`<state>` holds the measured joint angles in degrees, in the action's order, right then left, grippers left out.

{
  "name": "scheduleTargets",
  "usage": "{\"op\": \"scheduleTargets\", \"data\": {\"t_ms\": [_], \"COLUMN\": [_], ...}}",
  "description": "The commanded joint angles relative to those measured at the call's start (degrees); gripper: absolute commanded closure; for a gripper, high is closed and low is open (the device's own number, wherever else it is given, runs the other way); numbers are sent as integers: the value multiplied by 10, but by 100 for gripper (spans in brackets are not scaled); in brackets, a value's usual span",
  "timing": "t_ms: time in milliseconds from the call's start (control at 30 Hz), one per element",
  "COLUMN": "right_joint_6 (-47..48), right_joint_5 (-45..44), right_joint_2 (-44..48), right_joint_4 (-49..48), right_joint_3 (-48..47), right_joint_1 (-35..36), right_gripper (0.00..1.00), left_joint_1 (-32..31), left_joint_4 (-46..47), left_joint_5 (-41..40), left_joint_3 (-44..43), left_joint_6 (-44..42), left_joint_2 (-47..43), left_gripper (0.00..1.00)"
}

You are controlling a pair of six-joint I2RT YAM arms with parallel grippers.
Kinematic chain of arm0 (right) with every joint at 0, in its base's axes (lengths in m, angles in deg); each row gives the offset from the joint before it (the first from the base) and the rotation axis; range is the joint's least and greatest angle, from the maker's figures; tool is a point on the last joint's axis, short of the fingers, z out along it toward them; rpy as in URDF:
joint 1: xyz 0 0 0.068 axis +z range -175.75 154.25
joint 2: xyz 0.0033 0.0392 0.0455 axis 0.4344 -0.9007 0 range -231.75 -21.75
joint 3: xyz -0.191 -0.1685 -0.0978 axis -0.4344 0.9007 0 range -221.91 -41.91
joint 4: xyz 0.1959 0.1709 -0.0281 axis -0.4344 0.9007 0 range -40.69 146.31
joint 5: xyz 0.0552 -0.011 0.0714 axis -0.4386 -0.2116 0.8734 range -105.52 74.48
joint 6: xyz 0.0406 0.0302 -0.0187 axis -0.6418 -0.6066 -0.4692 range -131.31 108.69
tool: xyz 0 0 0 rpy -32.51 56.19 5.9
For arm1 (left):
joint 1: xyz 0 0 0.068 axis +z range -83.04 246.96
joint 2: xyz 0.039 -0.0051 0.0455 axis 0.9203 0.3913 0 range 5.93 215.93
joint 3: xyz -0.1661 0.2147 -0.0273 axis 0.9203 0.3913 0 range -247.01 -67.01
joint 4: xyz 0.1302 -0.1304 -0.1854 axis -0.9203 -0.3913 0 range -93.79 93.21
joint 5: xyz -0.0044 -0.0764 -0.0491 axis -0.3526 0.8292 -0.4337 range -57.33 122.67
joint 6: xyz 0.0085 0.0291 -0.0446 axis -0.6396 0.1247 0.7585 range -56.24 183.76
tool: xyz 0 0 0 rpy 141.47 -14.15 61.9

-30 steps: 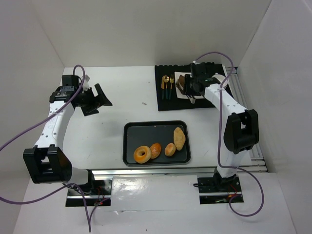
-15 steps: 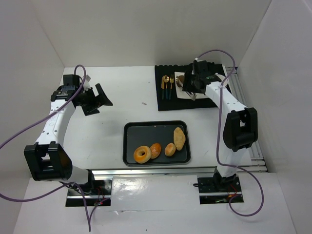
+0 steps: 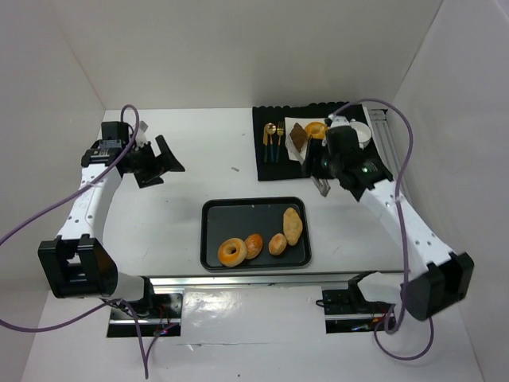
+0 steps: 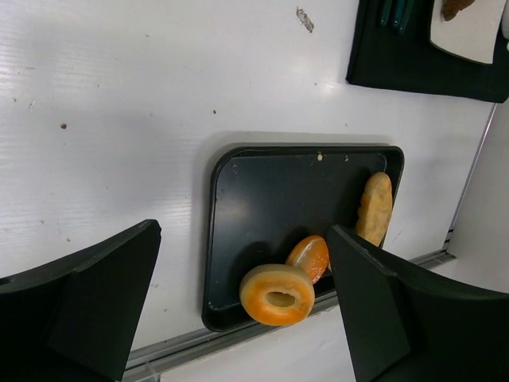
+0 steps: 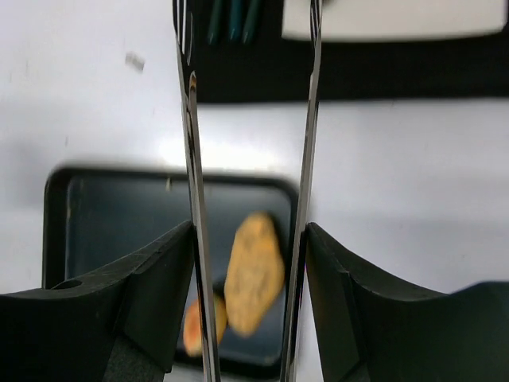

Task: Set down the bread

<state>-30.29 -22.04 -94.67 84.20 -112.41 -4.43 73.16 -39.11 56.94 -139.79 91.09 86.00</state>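
Right wrist view has the right gripper clamped on a pair of metal tongs, whose blades stand apart with nothing between them. The oblong roll shows between the blades, lying on the black tray with a small bun beside it. Just beyond the hand, a croissant and a ring doughnut sit on the white plate. The left gripper is spread wide and empty, well off to the other side. With two pieces apparently placed and four left on the tray, the step in hand looks like fetching another. That calls for lowering the tongs astride the roll and squeezing gently so that it neither slips nor crushes.
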Motion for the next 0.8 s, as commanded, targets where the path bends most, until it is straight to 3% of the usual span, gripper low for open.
{"op": "scheduleTargets", "data": {"t_ms": [0, 300, 467, 767], "right_joint_6": [-24, -137, -177, -163], "right_joint_5": [21, 44, 70, 98], "right_joint_2": [72, 166, 194, 173], "right_joint_4": [100, 293, 313, 284], "right_joint_3": [47, 80, 115, 151], "right_joint_1": [35, 121, 134, 156], "right_gripper": [37, 37, 37, 37], "left_joint_1": [3, 3, 3, 3], "left_joint_4": [28, 40, 40, 40], "left_joint_5": [16, 36, 36, 36], "left_joint_3": [9, 21, 21, 16], "left_joint_6": [-2, 6, 6, 6], "left_joint_2": [-37, -33, -27, -22], "left_gripper": [0, 0, 0, 0]}}
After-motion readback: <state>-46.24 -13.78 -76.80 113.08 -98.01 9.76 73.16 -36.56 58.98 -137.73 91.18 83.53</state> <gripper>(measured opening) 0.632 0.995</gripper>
